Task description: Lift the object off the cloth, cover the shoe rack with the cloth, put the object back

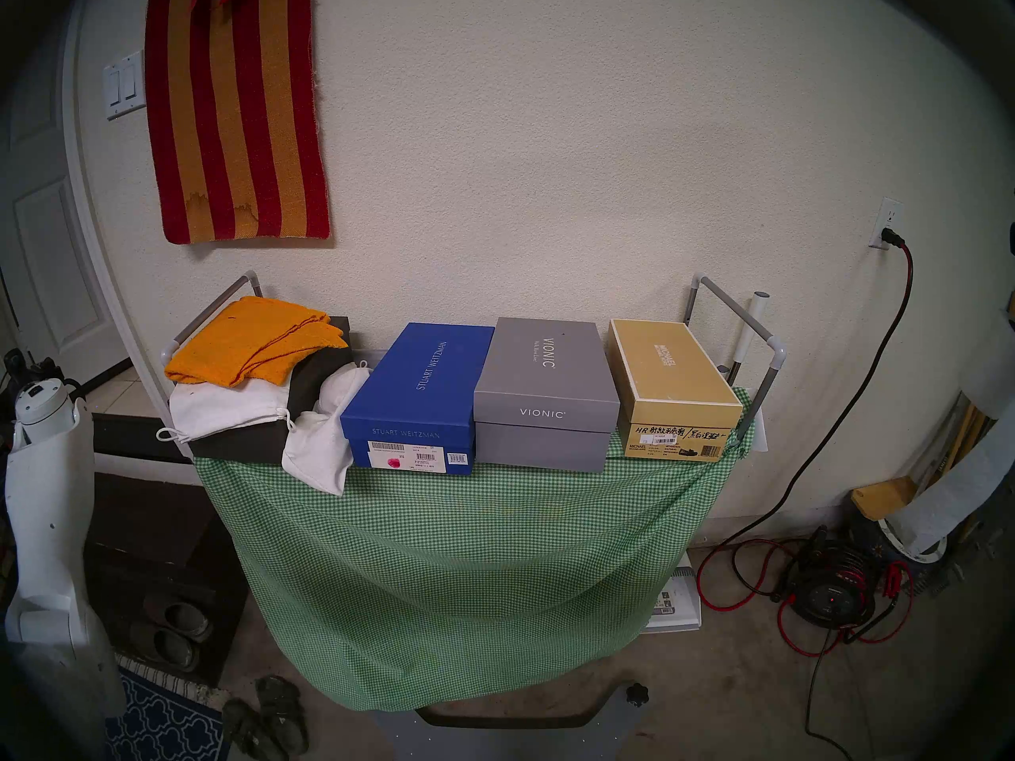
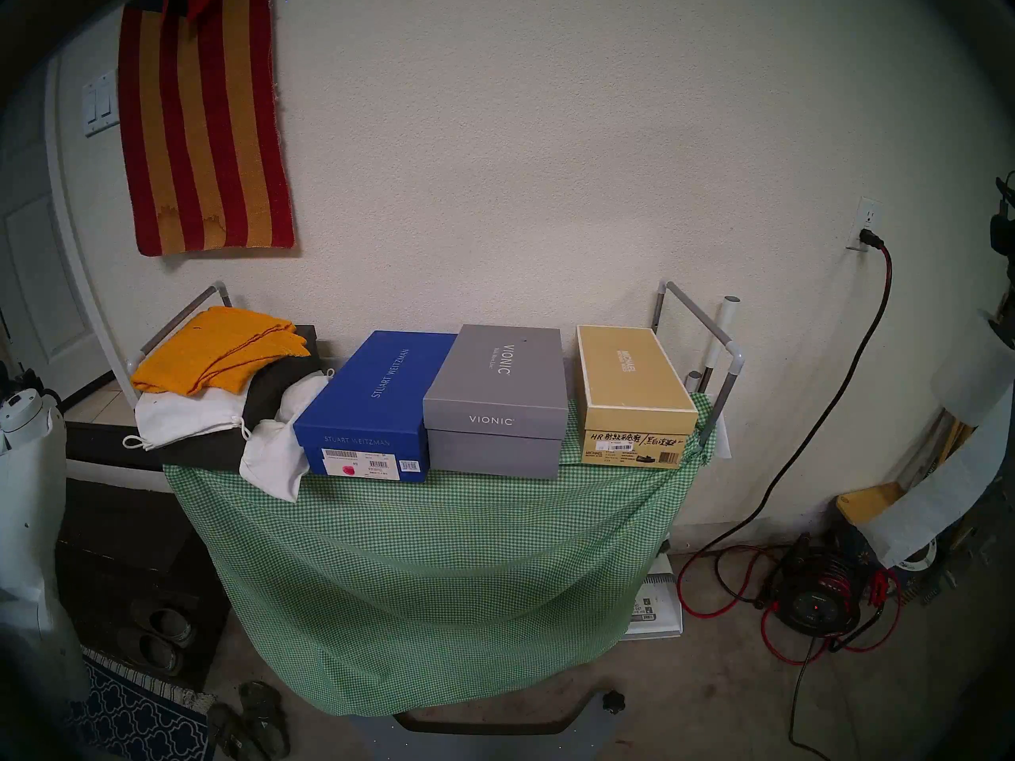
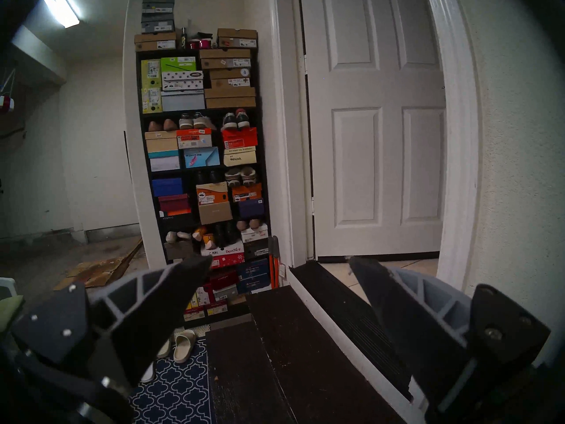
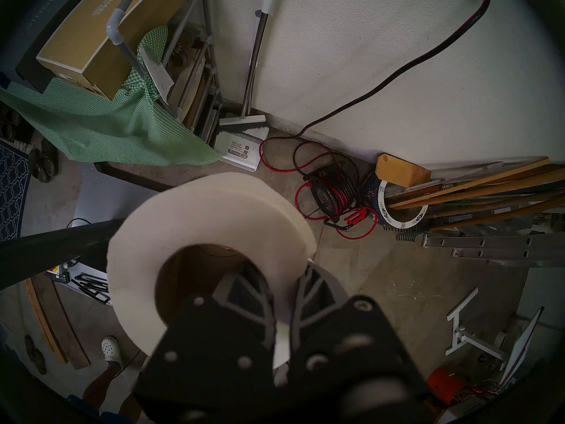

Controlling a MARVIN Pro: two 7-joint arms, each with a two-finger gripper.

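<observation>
The green-and-white checked cloth (image 1: 439,567) (image 2: 417,567) (image 4: 91,123) hangs down the front of the shoe rack (image 1: 769,353) (image 2: 733,353) (image 4: 116,31), its top edge under the boxes on the top shelf. In the right wrist view my right gripper (image 4: 281,279) is shut on the wall of the white paper roll (image 4: 211,230), with one finger inside the brown core. It holds the roll in the air over the floor, right of the rack. A white sheet (image 1: 944,485) (image 2: 933,502) hangs at the right edge of the head views. My left gripper (image 3: 279,264) is open and empty, facing a door.
A blue box (image 1: 417,392), a grey box (image 1: 544,392) and a tan box (image 1: 675,386) stand on the rack's top, beside a folded orange cloth (image 1: 252,342) and white bags (image 1: 318,447). A red cable reel (image 1: 829,589) and a dustpan (image 4: 241,142) lie on the floor to the right. A dark bench (image 3: 275,353) stands to the left.
</observation>
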